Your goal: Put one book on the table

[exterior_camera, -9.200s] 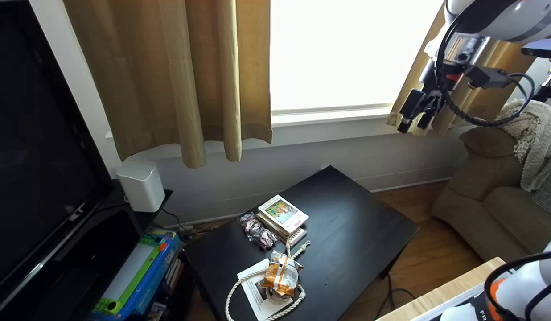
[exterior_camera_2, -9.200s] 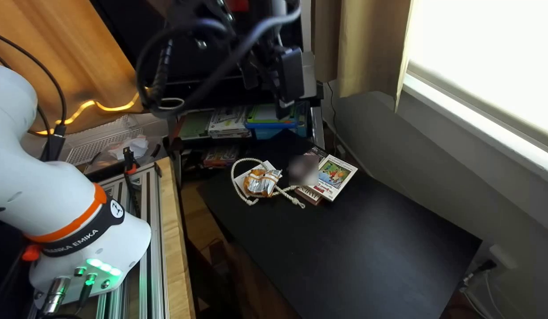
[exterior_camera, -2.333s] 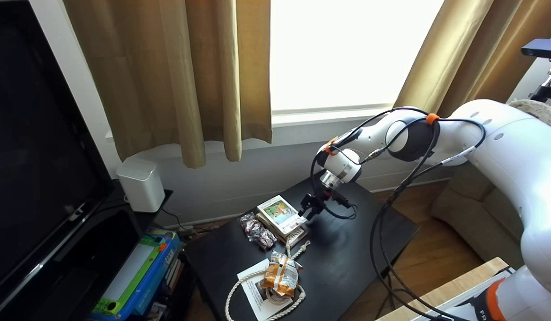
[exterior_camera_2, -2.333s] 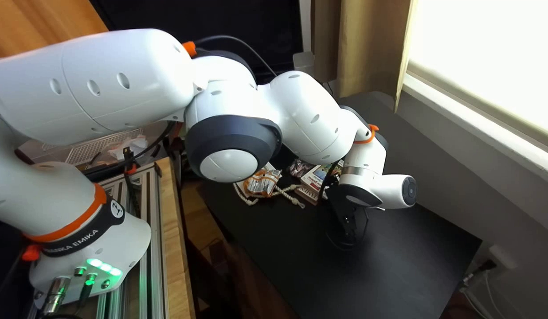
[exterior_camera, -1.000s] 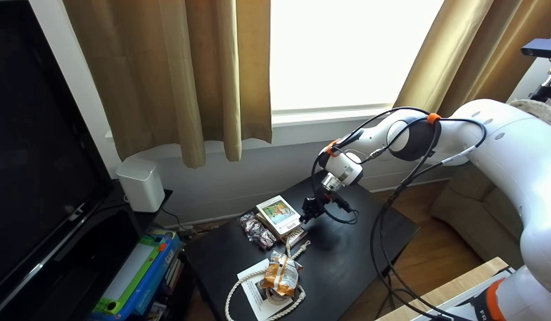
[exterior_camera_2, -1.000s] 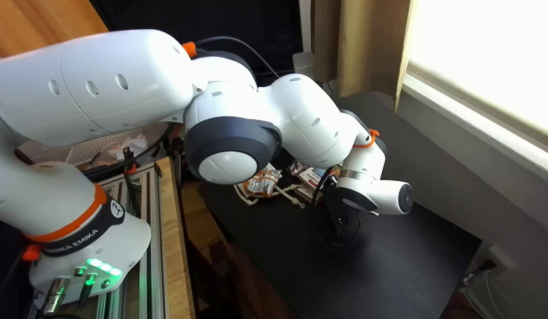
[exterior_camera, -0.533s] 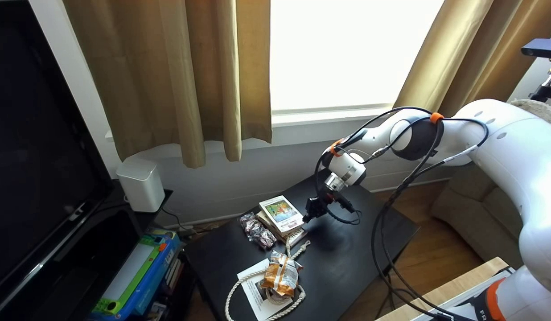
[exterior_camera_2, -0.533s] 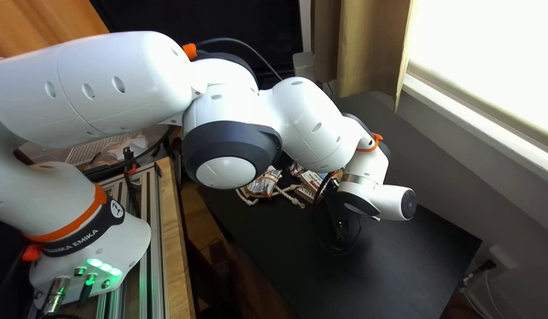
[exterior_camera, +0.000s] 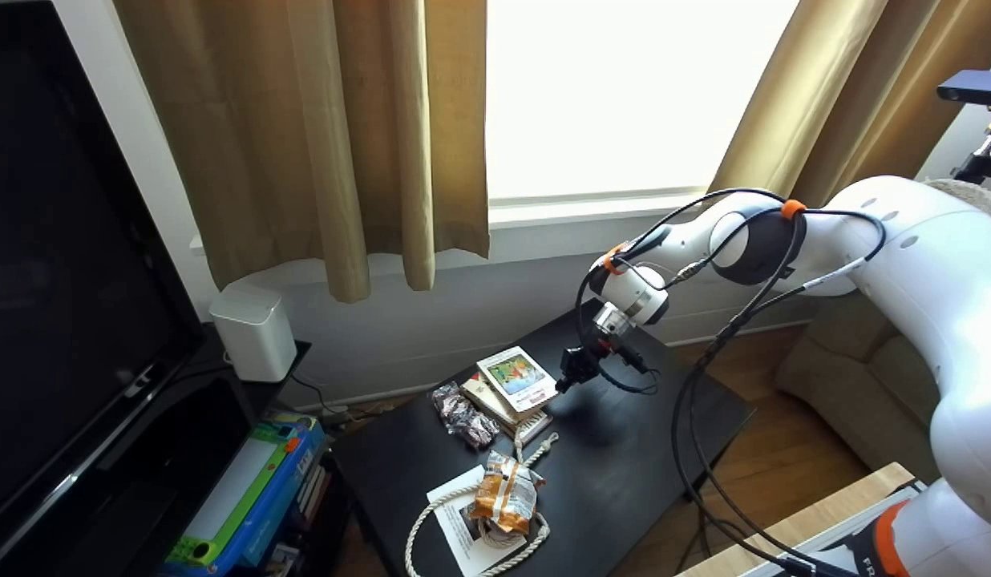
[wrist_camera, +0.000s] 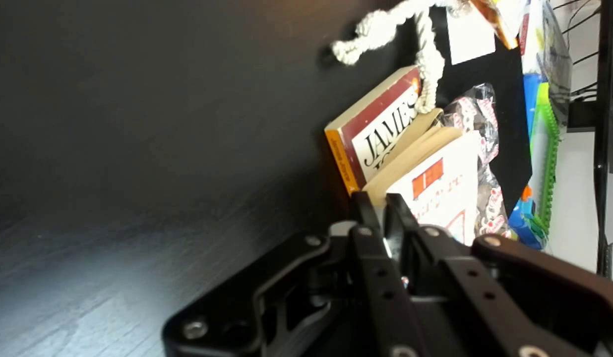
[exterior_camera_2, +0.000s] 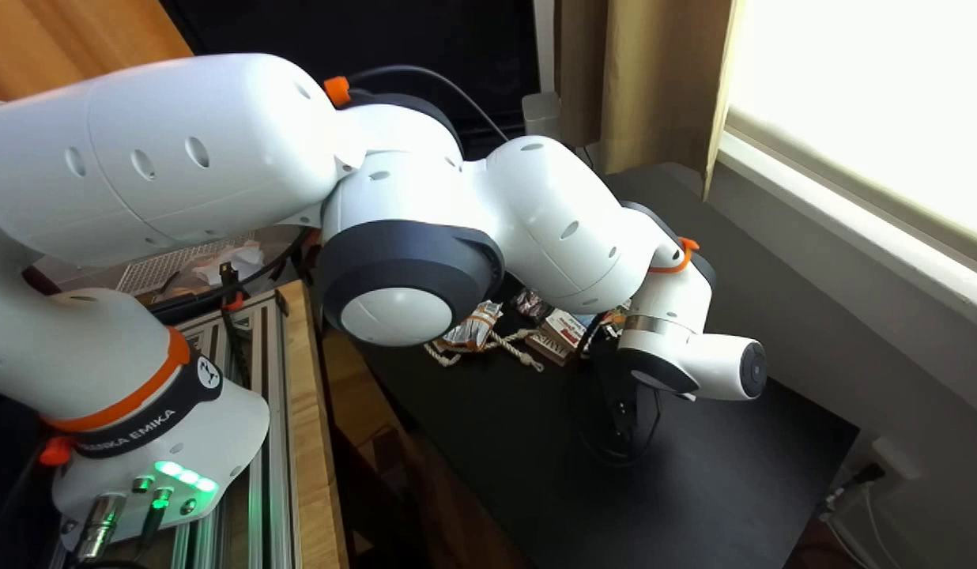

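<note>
The book, white with a coloured picture on its cover, lies on top of a small stack on the black table. My gripper is shut on the book's near right corner. In the wrist view the gripper has the pale corner between its narrow gap, and red print shows on the book's cover. Beneath lie a beige book and a maroon-edged "JAMES" book. Whether the held book is lifted off these I cannot tell. The arm hides the fingers in an exterior view.
Beside the stack lies a clear wrapped packet. Nearer are a rope, an orange-silver bag and a paper sheet. A wall stands behind the table, with a TV and a white box at one side.
The jaws, open a couple of seconds ago, have closed on the book's corner. The gripper has since drawn back toward the table's far corner, and the book has shifted with it, baring more beige cover.
</note>
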Robot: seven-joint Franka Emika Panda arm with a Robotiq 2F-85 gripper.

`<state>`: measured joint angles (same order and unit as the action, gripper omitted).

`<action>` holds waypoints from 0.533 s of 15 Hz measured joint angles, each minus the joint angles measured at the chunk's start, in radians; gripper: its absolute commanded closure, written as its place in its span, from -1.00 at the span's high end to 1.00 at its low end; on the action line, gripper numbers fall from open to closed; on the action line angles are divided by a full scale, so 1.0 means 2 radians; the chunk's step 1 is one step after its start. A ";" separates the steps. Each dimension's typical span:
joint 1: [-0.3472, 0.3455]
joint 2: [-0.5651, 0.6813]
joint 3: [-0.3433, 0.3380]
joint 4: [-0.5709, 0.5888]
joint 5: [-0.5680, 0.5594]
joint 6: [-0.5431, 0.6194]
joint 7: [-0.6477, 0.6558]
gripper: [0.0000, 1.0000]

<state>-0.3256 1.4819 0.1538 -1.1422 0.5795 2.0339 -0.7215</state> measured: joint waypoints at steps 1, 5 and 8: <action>-0.003 0.000 -0.002 0.005 -0.007 -0.008 0.001 -0.94; -0.017 0.000 -0.006 0.023 -0.033 -0.030 0.003 -0.94; -0.023 0.000 -0.010 0.035 -0.051 -0.030 0.003 -0.94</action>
<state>-0.3708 1.4825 0.1338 -1.0717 0.4768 1.9738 -0.7146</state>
